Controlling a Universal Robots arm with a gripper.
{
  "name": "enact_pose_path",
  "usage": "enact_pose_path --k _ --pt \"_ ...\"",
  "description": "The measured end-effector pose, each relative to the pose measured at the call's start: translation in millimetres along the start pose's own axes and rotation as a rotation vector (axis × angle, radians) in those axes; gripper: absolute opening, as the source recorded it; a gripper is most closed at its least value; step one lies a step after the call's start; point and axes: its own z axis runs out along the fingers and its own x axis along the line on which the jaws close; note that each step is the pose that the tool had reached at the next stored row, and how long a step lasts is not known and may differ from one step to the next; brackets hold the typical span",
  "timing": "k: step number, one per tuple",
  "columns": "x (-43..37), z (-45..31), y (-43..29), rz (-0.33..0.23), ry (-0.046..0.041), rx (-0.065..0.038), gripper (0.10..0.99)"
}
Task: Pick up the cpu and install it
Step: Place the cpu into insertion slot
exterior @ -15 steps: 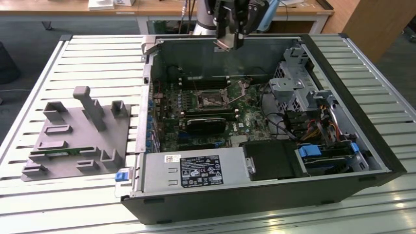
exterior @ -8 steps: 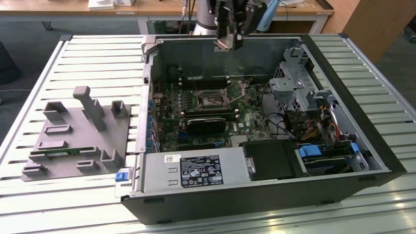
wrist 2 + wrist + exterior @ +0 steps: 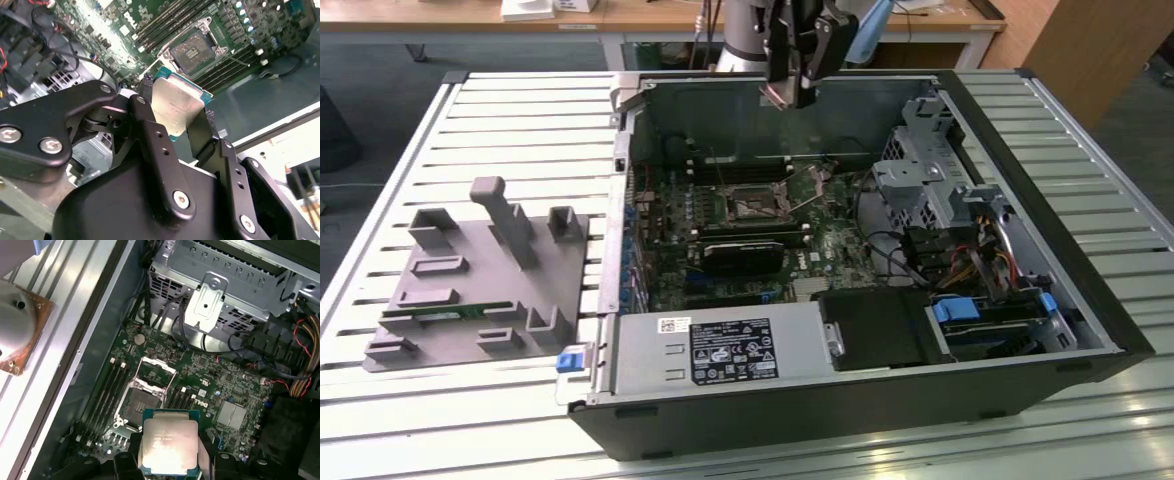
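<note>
Currently: gripper (image 3: 790,92) hangs over the open case (image 3: 1087,230), well above the motherboard (image 3: 720,235).

Exterior view, dial centred on the case opening:
- gripper at 12 o'clock, near the far wall
- socket (image 3: 755,208) close to centre, toward 11
- drive cage (image 3: 921,180) at 2
- power supply (image 3: 720,355) at 6
- grey fixture (image 3: 480,280) outside the case at 9

Fingers (image 3: 150,125) are narrow, clamped on two opposite edges of the cpu (image 3: 176,102). Its metal top plate faces both wrist cameras. The cpu is in the air and touches nothing but the fingers.

In the first wrist view the cpu (image 3: 168,449) shows beside the socket (image 3: 138,399), not covering it. I judge it is not yet lined up above it. The socket looks empty, and its metal frame (image 3: 156,371) is swung open.

Risks (judgement only):
- The hold is on the edges alone. A bump or a jerky descent could let the chip slip or twist between the fingers.
- In the second wrist view the chip looks angled relative to the socket (image 3: 192,50). If it goes down rotated or tilted, one corner lands first and the contacts could be bent.
- The raised frame stands close to the path, so a finger or a chip edge could catch it.
- If the chip is let go too high, it could drop askew onto the memory slots (image 3: 107,390) beside the socket.
</note>
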Motion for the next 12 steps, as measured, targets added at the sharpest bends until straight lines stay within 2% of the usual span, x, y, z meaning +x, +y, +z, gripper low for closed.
enact_pose_path --k 12 --pt "2.4 8.2 -3.4 0.089 -0.0047 0.004 0.529"
